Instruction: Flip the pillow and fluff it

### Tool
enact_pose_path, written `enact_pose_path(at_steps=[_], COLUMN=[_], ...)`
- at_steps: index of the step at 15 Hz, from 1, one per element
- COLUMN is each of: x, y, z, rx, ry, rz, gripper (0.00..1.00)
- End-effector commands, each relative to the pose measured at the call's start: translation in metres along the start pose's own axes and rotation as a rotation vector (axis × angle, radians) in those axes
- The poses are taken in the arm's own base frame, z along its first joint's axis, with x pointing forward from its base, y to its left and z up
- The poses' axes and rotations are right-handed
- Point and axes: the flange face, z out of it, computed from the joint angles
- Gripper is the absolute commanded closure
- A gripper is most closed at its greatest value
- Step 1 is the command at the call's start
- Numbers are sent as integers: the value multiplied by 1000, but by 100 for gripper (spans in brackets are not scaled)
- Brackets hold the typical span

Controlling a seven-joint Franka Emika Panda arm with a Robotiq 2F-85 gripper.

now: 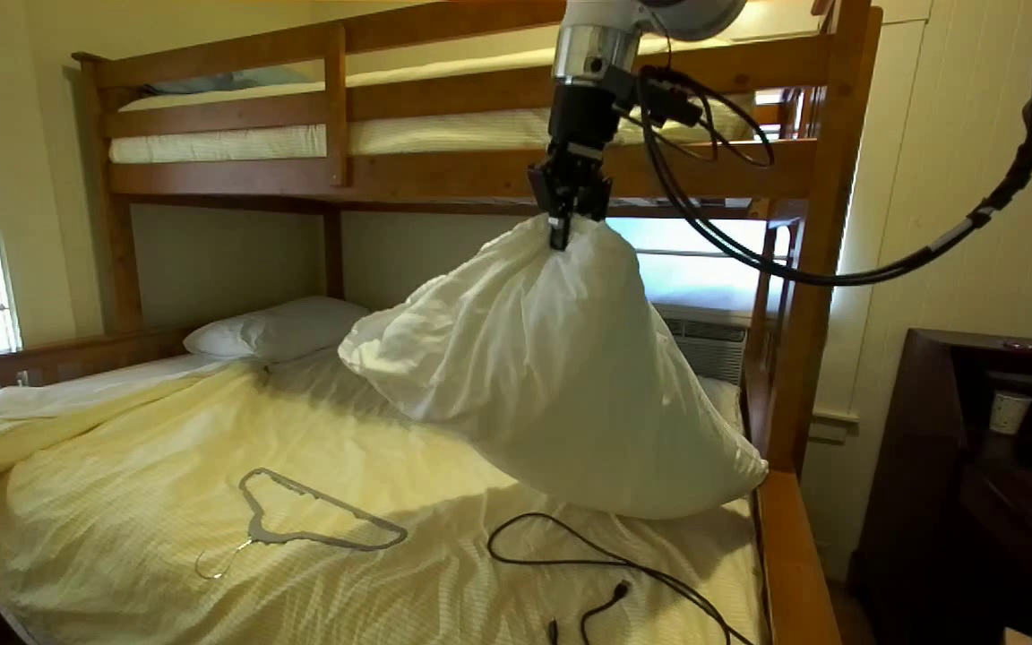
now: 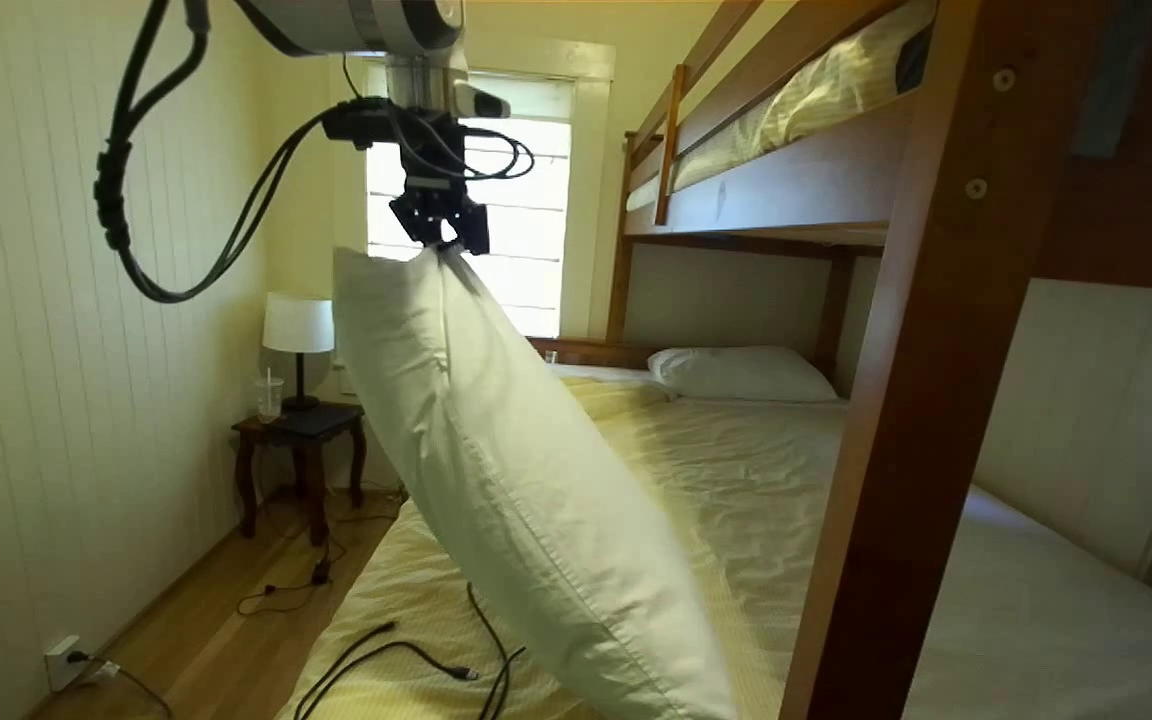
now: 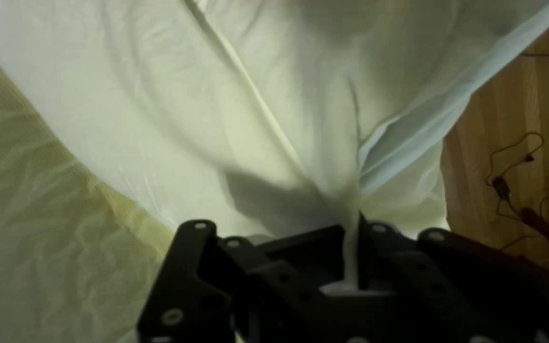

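In an exterior view the pillow [image 2: 521, 480] slants from upper left down to the bottom edge, its raised top pinched tight in the closed hand [image 2: 448, 247]. Lifting looks done; the flip seems unfinished, fluffing left to do.

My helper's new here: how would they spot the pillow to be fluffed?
Find the wooden bunk bed, then the black gripper in front of its upper bunk. The plump white pillow is the one it grips, while the flatter white pillow lies on the bed.

No lettering, label, brand or number can be read.
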Motion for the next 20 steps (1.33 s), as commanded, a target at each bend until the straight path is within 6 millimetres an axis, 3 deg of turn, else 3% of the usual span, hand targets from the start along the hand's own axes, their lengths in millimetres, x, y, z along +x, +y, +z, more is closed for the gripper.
enact_pose_path(at_steps=[1, 2, 3, 6, 9, 11, 16, 20], x=[5, 6, 5, 6, 6, 10, 22, 17], y=[-2, 2, 0, 3, 1, -19, -85, -81], z=[-84, -100, -49, -77, -76, -66, -97, -127], rx=[36, 45, 16, 25, 25, 18, 9, 89], ry=[94, 109, 55, 82, 80, 93, 186, 189], rz=[33, 51, 20, 32, 32, -2, -115, -17], gripper=[100, 100, 100, 100, 100, 100, 100, 100])
